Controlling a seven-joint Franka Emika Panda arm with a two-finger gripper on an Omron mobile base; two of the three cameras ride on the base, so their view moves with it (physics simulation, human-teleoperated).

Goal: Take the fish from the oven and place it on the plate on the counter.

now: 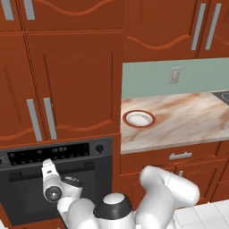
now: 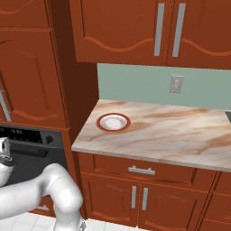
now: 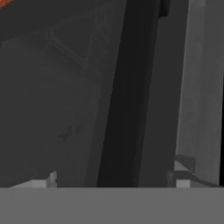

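The fingers [image 3: 116, 177] are standing spread wide and grasping nothing, one tip at each lower corner of the hand view, with the oven's bar handle [image 3: 131, 94] running as a dark band between them and apparently just ahead. Whether they are touching it I cannot tell. In the left base view the hand [image 1: 48, 172] is hovering at the top of the oven [image 1: 27, 197] door, just below the control panel [image 1: 56, 153].

The door is sitting shut, so the fish is presumably lying inside, hidden behind the dark glass; a faint rack pattern is showing through at about 10 o'clock in the hand view. Going by the task, the fish is likely behaving as a light, thin, possibly slippery thing, best pinched across its body mid-length with a gentle squeeze.

The handle looks stiff and easy to straddle. The door will probably be swinging down towards the base, so the arm needs room below and behind it.

Farther off, at about 2 o'clock from the oven, the plate [image 1: 139, 119] is waiting near the left end of the table [image 1: 188, 120], close to the tall cabinet [image 1: 71, 80] wall. Open stone is lying all around it, giving free room from above and the right.
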